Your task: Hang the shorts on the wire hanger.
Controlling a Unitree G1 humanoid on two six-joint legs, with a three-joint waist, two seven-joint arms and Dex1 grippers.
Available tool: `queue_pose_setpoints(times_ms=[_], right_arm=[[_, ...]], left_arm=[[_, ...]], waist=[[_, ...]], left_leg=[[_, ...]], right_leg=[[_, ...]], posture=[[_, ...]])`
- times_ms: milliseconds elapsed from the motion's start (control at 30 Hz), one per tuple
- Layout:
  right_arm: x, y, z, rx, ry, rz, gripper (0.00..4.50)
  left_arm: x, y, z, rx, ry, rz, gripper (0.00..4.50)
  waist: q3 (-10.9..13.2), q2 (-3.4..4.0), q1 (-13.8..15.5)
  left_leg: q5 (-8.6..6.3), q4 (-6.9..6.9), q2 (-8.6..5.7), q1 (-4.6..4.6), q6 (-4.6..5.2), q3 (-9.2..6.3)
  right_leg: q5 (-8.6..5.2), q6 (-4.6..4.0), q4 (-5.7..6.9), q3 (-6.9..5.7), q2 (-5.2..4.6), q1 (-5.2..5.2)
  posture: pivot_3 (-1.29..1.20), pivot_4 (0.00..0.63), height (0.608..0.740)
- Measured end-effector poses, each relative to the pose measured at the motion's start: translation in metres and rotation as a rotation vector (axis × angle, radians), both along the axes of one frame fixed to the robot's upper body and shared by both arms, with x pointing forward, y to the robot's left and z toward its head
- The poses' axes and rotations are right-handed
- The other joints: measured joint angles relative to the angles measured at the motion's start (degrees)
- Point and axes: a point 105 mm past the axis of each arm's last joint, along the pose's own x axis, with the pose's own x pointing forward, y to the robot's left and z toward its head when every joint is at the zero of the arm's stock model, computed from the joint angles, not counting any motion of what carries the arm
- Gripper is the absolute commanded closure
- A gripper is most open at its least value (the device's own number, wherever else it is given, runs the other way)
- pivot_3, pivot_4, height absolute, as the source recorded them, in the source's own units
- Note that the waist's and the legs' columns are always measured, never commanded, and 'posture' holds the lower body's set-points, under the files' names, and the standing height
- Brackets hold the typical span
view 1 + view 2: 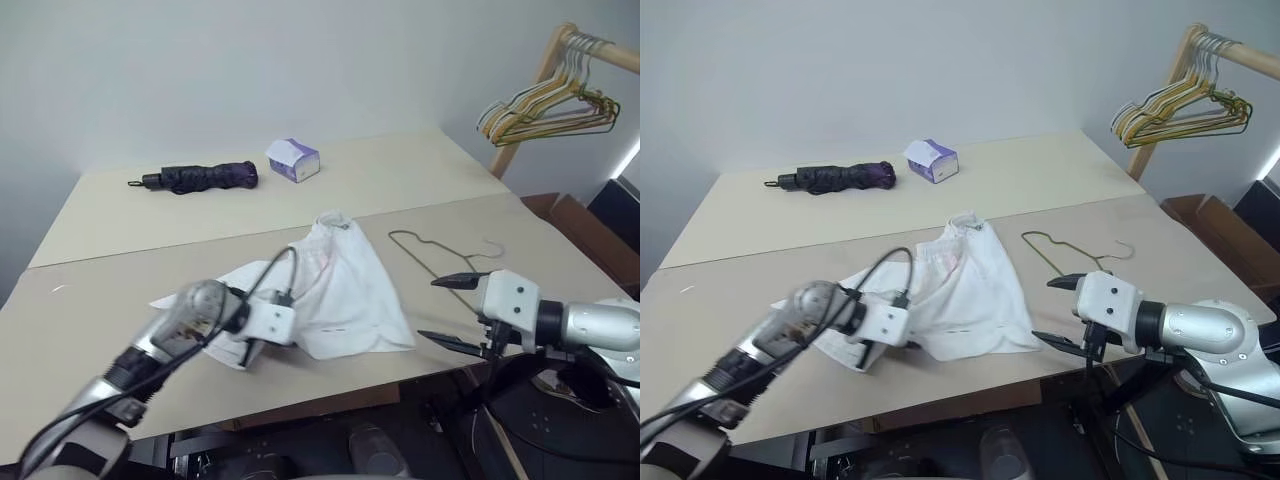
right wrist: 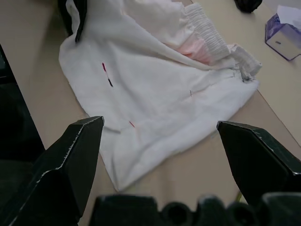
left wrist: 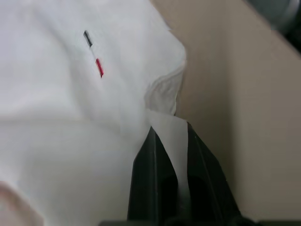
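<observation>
The white shorts (image 1: 345,285) lie crumpled on the near table, with the gathered waistband (image 2: 207,35) at the far end and the red and dark dash marks (image 3: 94,54) near one hem. My left gripper (image 3: 171,136) is shut on a fold of the shorts' hem at their near left corner (image 1: 250,350). The wire hanger (image 1: 398,233) lies flat on the table just right of the shorts. My right gripper (image 1: 428,310) hovers open over the table's front edge, to the right of the shorts and in front of the hanger, holding nothing.
A folded dark umbrella (image 1: 200,177) and a purple tissue box (image 1: 293,160) sit on the far table. A bunch of gold and green hangers (image 1: 550,105) hangs on a wooden rack at the far right. Brown boxes (image 1: 590,225) stand beyond the table's right edge.
</observation>
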Motion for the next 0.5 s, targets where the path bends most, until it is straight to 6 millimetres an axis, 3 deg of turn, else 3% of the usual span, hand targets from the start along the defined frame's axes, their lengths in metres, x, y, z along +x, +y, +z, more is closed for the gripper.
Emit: queue_pose_setpoints(times_ms=[200, 333, 500], right_arm=[[0.004, 0.007, -0.004, 0.025, 0.002, 0.015, 0.00], [0.005, 0.012, -0.009, 0.032, 0.011, 0.026, 0.00], [0.009, 0.022, -0.008, 0.042, -0.004, 0.060, 0.00]], left_arm=[[0.048, 0.072, 0.019, 0.076, -0.155, 0.307, 4.49], [0.067, 0.109, 0.031, 0.120, -0.238, 0.443, 4.49], [0.077, 0.135, 0.037, 0.133, -0.275, 0.552, 3.22]], waist=[[-0.01, -0.01, 0.66], [-0.01, -0.02, 1.30], [-0.03, -0.04, 1.77]], left_leg=[[0.11, -0.04, -0.10, 0.07, 0.19, -0.15], [0.11, -0.07, -0.14, 0.08, 0.21, -0.16], [0.11, -0.06, -0.14, 0.11, 0.21, -0.16]], right_leg=[[-0.07, 0.13, -0.03, -0.03, -0.03, -0.06], [-0.08, 0.14, -0.02, -0.02, -0.03, -0.07], [-0.08, 0.15, -0.01, -0.03, -0.03, -0.07]], posture=[[-0.31, 0.000, 0.740], [-0.30, 0.000, 0.740], [-0.29, 0.000, 0.740]])
